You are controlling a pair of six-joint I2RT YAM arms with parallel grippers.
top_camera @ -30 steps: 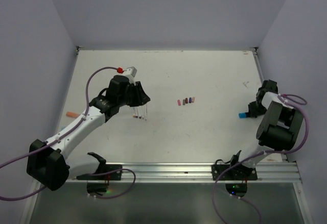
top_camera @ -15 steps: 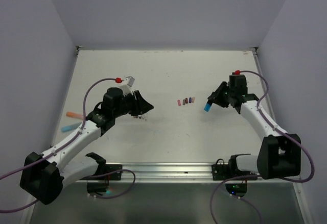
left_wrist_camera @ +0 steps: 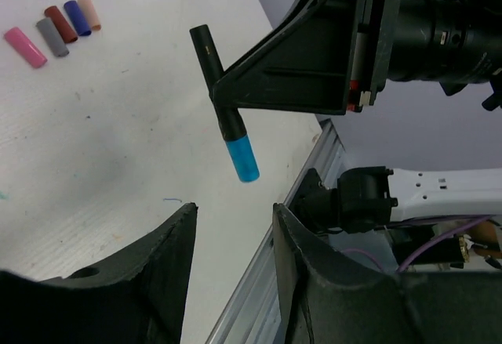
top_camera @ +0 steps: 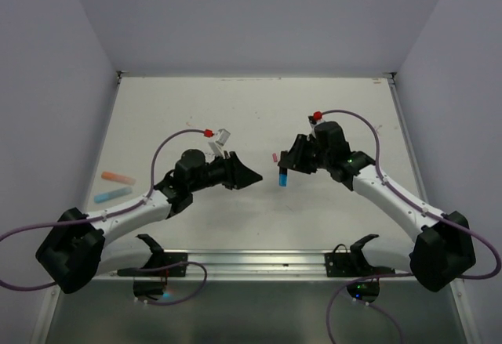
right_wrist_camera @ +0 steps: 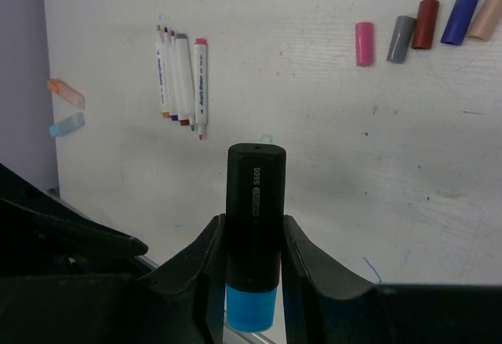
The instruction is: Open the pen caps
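Observation:
My right gripper (right_wrist_camera: pixel 251 223) is shut on a thick black marker (right_wrist_camera: pixel 255 195), held above the table's middle with its blue cap (right_wrist_camera: pixel 251 309) pointing down and free below the fingers. From above, the blue cap (top_camera: pixel 281 179) hangs just right of my left gripper (top_camera: pixel 252 175). That left gripper (left_wrist_camera: pixel 234 220) is open and empty, and the blue cap (left_wrist_camera: pixel 245 161) hangs a short way in front of it. Loose small caps lie in a row on the table: pink (right_wrist_camera: pixel 364 43), grey (right_wrist_camera: pixel 401 38), dark red (right_wrist_camera: pixel 426 23), dark blue, peach.
Several thin white pens (right_wrist_camera: pixel 180 77) lie side by side left of the middle. A salmon marker (top_camera: pixel 118 177) and a pale blue one (top_camera: pixel 113 195) lie near the left wall. A metal rail (top_camera: pixel 259 262) runs along the near table edge.
My right arm has swung from the right wall to the table's middle with the marker in its grip. My left arm has reached right toward it, its jaws now wider.

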